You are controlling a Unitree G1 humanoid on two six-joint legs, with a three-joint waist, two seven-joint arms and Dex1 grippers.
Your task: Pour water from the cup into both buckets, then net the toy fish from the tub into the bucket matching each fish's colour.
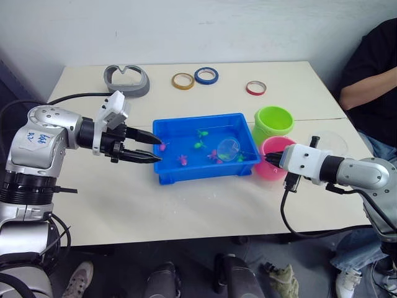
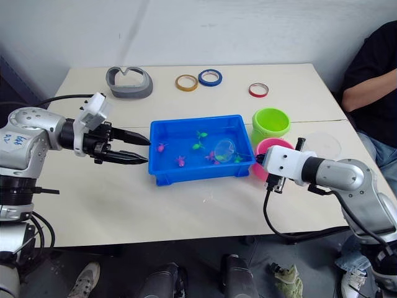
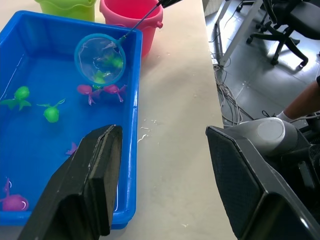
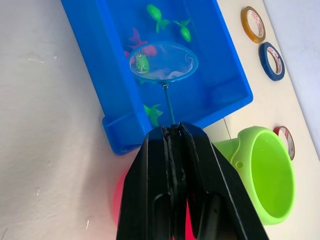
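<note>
Net in closed right hand

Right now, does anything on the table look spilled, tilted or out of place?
Only small things. A few water drops lie on the table just outside the blue tub. The buckets, green and pink, stand upright. The net is empty over the tub.

tub mid-table, buckets to its right, fish inside

Bright, even overhead light, soft shadows beneath the tub, mild glare on the table.
</note>
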